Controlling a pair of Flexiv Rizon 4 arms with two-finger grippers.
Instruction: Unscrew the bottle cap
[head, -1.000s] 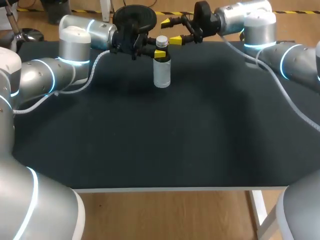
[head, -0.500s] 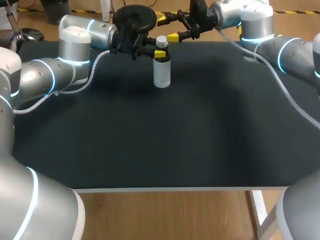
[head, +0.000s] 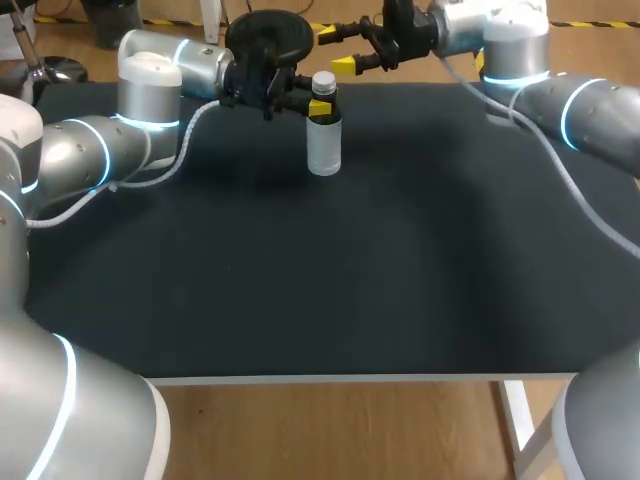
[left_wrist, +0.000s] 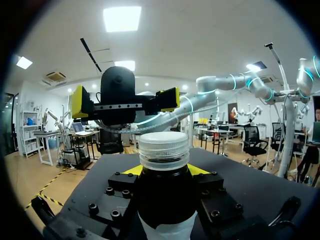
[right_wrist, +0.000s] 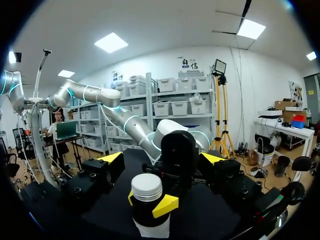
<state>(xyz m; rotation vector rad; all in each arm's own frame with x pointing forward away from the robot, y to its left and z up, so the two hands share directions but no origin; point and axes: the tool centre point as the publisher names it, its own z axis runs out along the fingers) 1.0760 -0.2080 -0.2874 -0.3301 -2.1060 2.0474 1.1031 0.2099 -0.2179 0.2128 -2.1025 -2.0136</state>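
A small dark bottle (head: 323, 145) with a white ribbed cap (head: 323, 82) stands upright at the far middle of the black table (head: 330, 270). My left gripper (head: 318, 105) comes in from the left and is shut on the bottle just under the cap. In the left wrist view the cap (left_wrist: 164, 148) rises above the yellow tips of the left gripper (left_wrist: 165, 172). My right gripper (head: 338, 50) hangs open behind and above the cap and touches nothing. In the right wrist view the bottle (right_wrist: 148, 212) and its cap (right_wrist: 146, 187) sit ahead of the wide-open right gripper (right_wrist: 162, 160).
My left arm (head: 110, 140) lies along the far left of the table, and my right arm (head: 560, 100) crosses its far right corner. The table's front edge (head: 330, 377) runs across the near side.
My right gripper, still open, has drawn up and back from the cap, slightly to the left. The left gripper and the bottle have not moved.
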